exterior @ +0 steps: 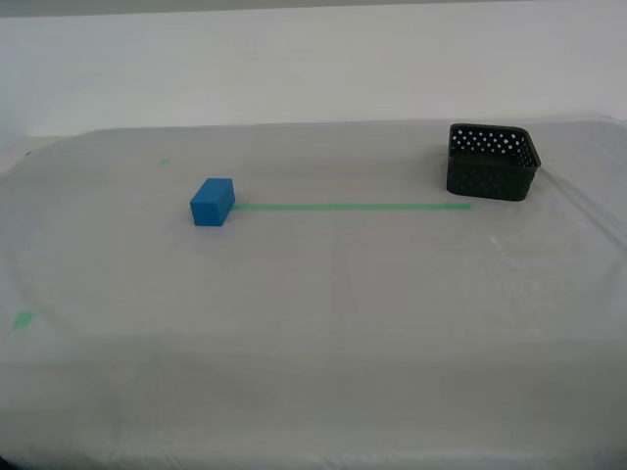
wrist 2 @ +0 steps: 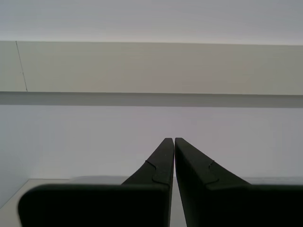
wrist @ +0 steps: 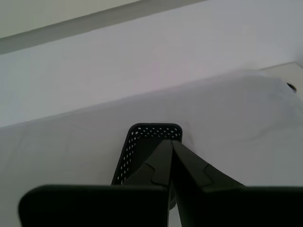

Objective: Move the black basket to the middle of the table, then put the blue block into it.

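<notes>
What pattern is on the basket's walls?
The black basket has walls dotted with small round holes in rows, clearest in the exterior view.

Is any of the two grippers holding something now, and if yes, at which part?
Nothing is held. My first gripper and my second gripper are both shut on nothing. The black basket and the blue block sit untouched on the table.

I can read no text, label, brand or number anywhere across my three camera views.
</notes>
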You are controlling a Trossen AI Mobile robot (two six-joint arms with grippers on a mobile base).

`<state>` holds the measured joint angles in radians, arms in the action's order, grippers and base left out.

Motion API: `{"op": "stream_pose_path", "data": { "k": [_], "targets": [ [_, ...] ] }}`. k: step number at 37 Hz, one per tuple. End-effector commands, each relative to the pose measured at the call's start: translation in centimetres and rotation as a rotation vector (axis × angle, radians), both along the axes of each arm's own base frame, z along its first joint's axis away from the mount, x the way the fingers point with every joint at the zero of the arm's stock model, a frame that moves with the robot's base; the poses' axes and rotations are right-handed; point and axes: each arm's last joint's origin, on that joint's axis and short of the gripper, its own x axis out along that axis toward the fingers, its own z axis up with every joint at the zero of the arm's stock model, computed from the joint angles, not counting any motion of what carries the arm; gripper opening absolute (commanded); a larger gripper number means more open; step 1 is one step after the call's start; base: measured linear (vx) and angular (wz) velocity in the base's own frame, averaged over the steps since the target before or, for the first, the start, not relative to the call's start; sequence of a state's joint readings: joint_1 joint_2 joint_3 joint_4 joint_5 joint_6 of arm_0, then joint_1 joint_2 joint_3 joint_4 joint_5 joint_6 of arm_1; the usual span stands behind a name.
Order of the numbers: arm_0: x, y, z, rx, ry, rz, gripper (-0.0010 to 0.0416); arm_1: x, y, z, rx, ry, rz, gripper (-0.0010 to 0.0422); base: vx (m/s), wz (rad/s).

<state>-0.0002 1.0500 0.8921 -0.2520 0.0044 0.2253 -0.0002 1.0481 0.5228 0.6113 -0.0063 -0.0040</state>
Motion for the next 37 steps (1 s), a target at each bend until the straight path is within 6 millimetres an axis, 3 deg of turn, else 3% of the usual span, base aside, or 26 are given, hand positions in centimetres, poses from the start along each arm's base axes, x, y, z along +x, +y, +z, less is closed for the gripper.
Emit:
{"op": "stream_pose_path", "data": {
  "k": [1, 13, 37],
  "targets": [
    [-0.2, 0.0, 0.8, 0.031, 0.023, -0.014, 0.0000, 0.0, 0.0, 0.1, 0.001, -0.005, 0.001, 0.0000, 0.000, 0.000],
    [0.1, 0.0, 2.4, 0.073, 0.145, -0.038, 0.0000, 0.0, 0.0, 0.1, 0.001, -0.005, 0.001, 0.0000, 0.000, 0.000],
    [6.6, 0.2, 1.9, 0.110, 0.545, -0.039, 0.0000, 0.0, 0.0, 0.1, 0.001, -0.005, 0.001, 0.0000, 0.000, 0.000]
  ]
}}
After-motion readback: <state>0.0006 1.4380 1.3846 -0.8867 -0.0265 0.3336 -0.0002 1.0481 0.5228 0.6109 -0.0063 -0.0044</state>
